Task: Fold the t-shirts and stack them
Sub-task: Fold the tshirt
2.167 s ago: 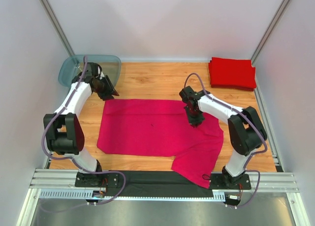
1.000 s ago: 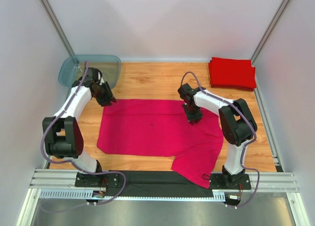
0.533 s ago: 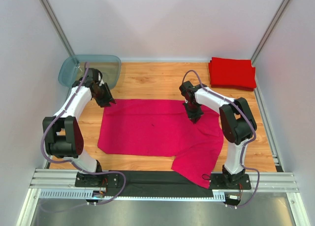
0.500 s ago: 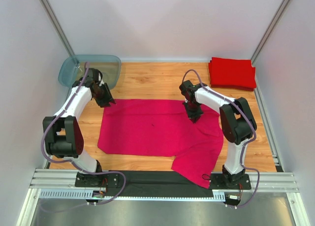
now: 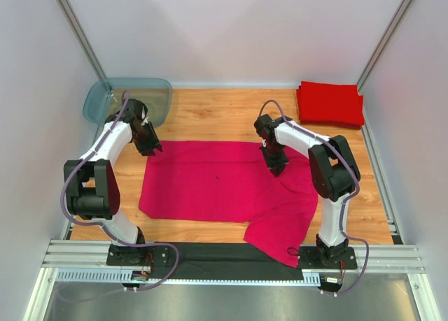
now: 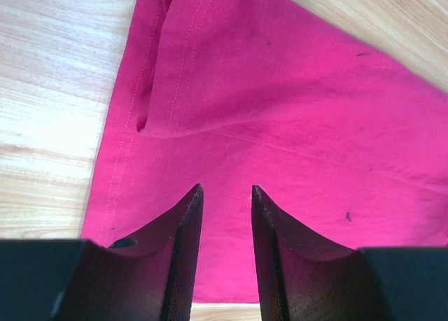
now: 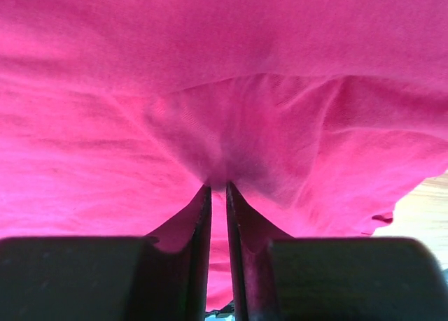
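A magenta-pink t-shirt [image 5: 224,184] lies spread flat on the wooden table, one sleeve hanging toward the near edge. My left gripper [image 5: 154,148] hovers at its far left corner. In the left wrist view that gripper [image 6: 226,189] is open over the hemmed corner of the shirt [image 6: 294,118], with nothing between the fingers. My right gripper [image 5: 274,168] presses down on the shirt's right part. In the right wrist view it [image 7: 218,187] is shut over the magenta cloth [image 7: 231,125]. A folded stack of red t-shirts [image 5: 330,103] sits at the far right corner.
A translucent blue-grey tub [image 5: 127,97] stands at the far left corner, just behind my left arm. Bare wood [image 5: 217,115] shows between the shirt and the back wall. White walls and metal posts close in the table on three sides.
My left gripper has edged nearer to the shirt's far left corner. My right gripper is still shut over the cloth.
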`<control>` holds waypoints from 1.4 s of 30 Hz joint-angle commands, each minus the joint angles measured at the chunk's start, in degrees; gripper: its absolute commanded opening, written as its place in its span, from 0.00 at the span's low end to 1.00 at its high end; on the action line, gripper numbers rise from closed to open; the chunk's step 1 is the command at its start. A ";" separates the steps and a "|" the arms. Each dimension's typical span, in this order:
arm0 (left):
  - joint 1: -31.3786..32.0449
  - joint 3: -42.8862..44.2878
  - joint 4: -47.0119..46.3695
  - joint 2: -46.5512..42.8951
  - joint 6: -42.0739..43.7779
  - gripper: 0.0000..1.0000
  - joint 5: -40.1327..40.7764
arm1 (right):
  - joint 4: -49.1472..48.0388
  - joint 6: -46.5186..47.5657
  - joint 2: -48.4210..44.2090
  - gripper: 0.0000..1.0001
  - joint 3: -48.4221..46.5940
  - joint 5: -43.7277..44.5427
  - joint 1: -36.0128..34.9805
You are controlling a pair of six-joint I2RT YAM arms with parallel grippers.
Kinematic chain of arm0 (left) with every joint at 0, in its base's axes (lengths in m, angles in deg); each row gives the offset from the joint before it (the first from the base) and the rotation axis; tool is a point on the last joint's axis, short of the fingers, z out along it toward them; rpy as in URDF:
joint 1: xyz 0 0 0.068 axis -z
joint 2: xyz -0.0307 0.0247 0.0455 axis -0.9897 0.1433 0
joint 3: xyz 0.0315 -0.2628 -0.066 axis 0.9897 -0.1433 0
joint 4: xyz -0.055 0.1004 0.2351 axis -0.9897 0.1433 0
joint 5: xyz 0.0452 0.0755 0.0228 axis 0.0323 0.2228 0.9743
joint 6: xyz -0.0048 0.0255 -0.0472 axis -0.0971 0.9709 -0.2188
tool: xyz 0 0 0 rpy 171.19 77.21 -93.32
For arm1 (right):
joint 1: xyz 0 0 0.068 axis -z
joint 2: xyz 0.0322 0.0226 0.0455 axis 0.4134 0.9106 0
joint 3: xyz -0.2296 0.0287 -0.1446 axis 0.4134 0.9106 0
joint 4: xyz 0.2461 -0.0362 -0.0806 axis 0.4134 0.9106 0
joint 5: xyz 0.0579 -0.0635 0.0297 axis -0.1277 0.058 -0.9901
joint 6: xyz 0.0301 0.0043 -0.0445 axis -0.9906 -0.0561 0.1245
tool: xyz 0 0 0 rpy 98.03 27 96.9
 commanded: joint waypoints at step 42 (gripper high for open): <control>-0.01 5.05 4.44 13.05 2.24 0.41 9.20 | -0.53 -14.79 -0.55 0.00 1.25 -15.93 4.62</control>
